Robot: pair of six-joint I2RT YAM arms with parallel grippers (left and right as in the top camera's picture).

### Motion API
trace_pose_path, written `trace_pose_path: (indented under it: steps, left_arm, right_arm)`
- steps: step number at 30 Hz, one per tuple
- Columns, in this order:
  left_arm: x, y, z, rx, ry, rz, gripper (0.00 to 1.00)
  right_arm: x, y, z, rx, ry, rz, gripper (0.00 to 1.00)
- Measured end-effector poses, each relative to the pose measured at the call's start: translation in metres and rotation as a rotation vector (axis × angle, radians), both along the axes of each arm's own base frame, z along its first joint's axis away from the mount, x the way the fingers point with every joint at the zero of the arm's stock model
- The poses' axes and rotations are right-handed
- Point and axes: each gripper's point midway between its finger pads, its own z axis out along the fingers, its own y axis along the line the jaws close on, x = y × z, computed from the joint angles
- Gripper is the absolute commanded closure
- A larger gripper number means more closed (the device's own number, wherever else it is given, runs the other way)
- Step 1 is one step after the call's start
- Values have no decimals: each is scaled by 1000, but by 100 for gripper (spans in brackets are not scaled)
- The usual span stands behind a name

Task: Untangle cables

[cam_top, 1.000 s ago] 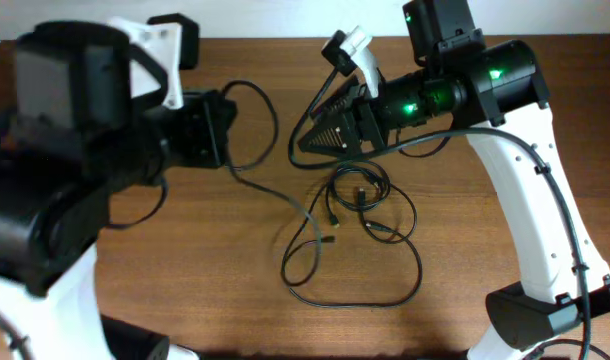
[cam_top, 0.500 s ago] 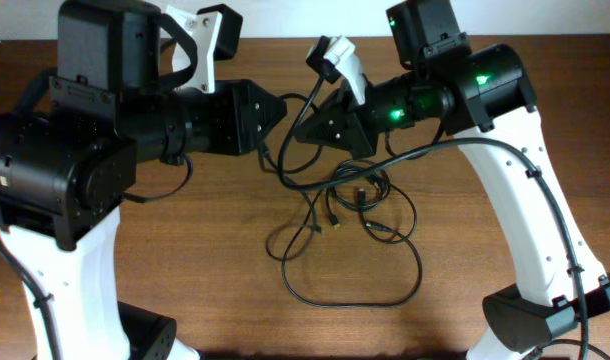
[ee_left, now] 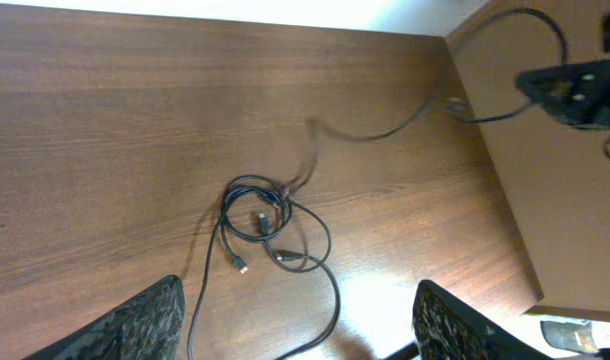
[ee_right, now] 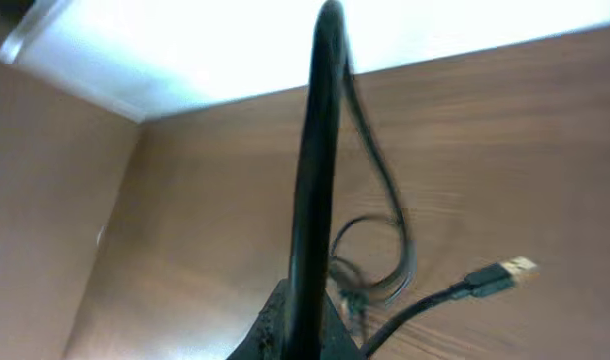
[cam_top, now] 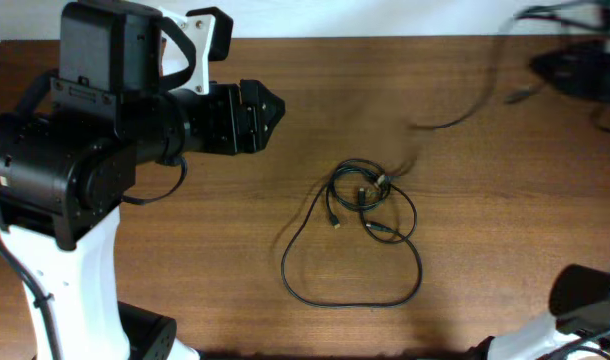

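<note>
Cables (cam_top: 363, 195) are left knotted on the counter (cam_top: 505, 260); one cable (cam_top: 453, 120) is gripped in right fingers (ee_right: 277, 335); left fingers (ee_left: 145, 320) are spread.

The left arm (cam_top: 85, 170) is built of bulky black cylindrical housings carried on a white link (cam_top: 80, 270); a white bracket (cam_top: 210, 25) is mounted above, and 2 rough-textured black fingers (ee_left: 145, 320) are fitted.

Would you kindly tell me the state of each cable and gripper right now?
Cable heap: tangled loops, lying on the table.
Lifted cable: raised, motion-blurred, one end apparently at the cable heap.
Left gripper: open, empty.
Right gripper: shut on the lifted cable.
</note>
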Motion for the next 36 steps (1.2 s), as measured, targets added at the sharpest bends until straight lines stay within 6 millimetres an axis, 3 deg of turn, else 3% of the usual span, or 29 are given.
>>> trace_pose_path:
  steps: [1, 2, 4, 6, 9, 12, 13, 14, 15, 18, 19, 21, 23, 25, 26, 27, 28, 30, 32, 33, 35, 36]
  left_arm:
    - [0, 0, 0, 3, -2, -1, 27]
    - [1, 1, 0, 9, -4, 3, 26]
    - [1, 2, -1, 14, -7, 6, 25]
    - [1, 2, -1, 25, -16, -4, 25]
    - [1, 2, -1, 28, -20, -8, 25]
    - [1, 2, -1, 30, -21, -10, 25]
    - [1, 2, -1, 30, -21, -10, 25]
    - [1, 2, -1, 30, -21, -10, 26]
    - [1, 2, -1, 30, -21, -10, 25]
    - [1, 2, -1, 30, -22, -10, 25]
    - [1, 2, -1, 30, -21, -10, 25]
    - [1, 2, -1, 30, -21, -10, 25]
    - [1, 2, -1, 30, -22, -10, 25]
    - [1, 2, -1, 30, -21, -10, 25]
    - [1, 2, -1, 30, -22, -10, 25]
    - [1, 2, -1, 30, -21, -11, 27]
    - [1, 2, -1, 30, -22, -10, 27]
    - [1, 2, -1, 30, -21, -10, 28]
    - [1, 2, -1, 39, -29, -20, 28]
    - [1, 2, -1, 42, -33, -25, 29]
    - [1, 2, -1, 45, -35, -27, 30]
    - [1, 2, -1, 44, -35, -27, 31]
  right_arm:
    - [-6, -27, -1, 10, 11, -72, 96]
    - [-18, -73, -2, 11, 23, -195, 96]
    - [-40, -136, -11, -50, 64, -379, 96]
    - [-84, -224, -25, -189, 146, -665, 96]
    - [-129, -297, -30, -342, 248, -979, 96]
    - [-182, -346, -35, -505, 428, -1347, 96]
    - [-196, -359, -44, -541, 500, -1436, 14]
    - [-204, -369, -60, -560, 571, -1487, 1]
    - [-207, -378, -98, -562, 700, -1474, 1]
    - [-209, -375, -147, -514, 863, -1401, 1]
    - [-206, -374, -152, -492, 863, -1388, 1]
    - [-181, -360, -158, -368, 791, -1297, 1]
    - [-135, -324, -162, -250, 700, -1074, 1]
    - [-72, -263, -155, -206, 600, -822, 1]
    - [-38, -213, -136, -224, 531, -688, 1]
    - [-23, -173, -118, -246, 486, -604, 1]
    - [-15, -127, -100, -270, 456, -509, 1]
    - [-9, -7, -74, -316, 400, -239, 1]
    - [-27, 58, -80, -385, 454, -72, 1]
    - [-40, 100, -83, -426, 475, 44, 1]
    - [-60, 147, -87, -474, 493, 180, 1]
    - [-65, 161, -87, -486, 487, 220, 1]
